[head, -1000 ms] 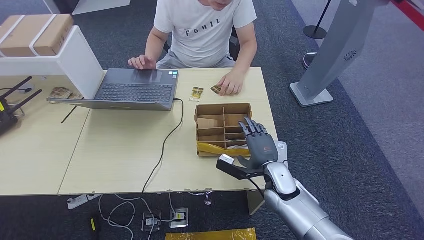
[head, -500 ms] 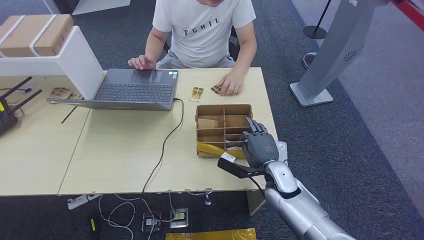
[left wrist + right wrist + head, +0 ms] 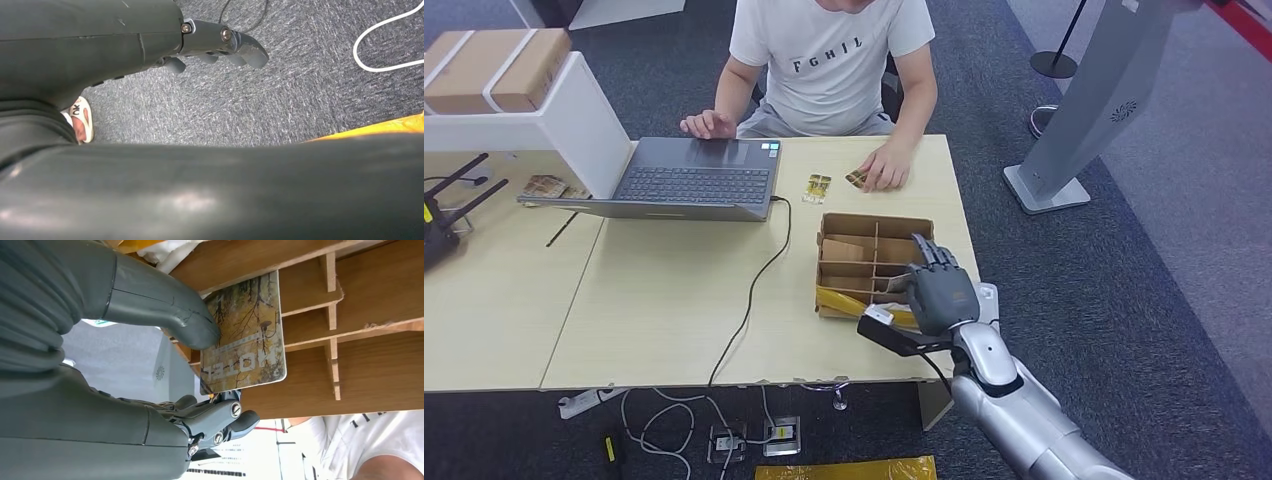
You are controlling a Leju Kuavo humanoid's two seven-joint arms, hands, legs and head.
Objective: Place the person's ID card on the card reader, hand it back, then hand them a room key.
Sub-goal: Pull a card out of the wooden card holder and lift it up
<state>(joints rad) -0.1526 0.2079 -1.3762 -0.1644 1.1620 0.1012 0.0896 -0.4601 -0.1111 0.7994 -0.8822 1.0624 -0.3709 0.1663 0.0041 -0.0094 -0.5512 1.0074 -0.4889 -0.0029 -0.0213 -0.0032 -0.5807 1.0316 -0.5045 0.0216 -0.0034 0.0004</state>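
Note:
My right hand (image 3: 939,290) reaches into the near right part of a divided cardboard box (image 3: 864,225) on the table. In the right wrist view its thumb (image 3: 185,320) presses on a room key card (image 3: 247,330) printed with trees and the word HOTEL, and the fingers (image 3: 220,420) curl under it, so the card is pinched. The person's hand (image 3: 886,165) rests on a small card (image 3: 855,178) at the far table edge. Another patterned card (image 3: 817,187) lies beside it. My left hand (image 3: 220,42) hangs over the carpet, holding nothing.
An open laptop (image 3: 689,178) sits in front of the seated person, its cable (image 3: 759,275) running across the table to the floor. A white flat device (image 3: 990,298) lies by the table's right edge beside my hand. A router (image 3: 444,215) stands at the far left.
My right hand has stayed in place and curled its fingers inside the box. The box has shifted a little. The person has not moved.

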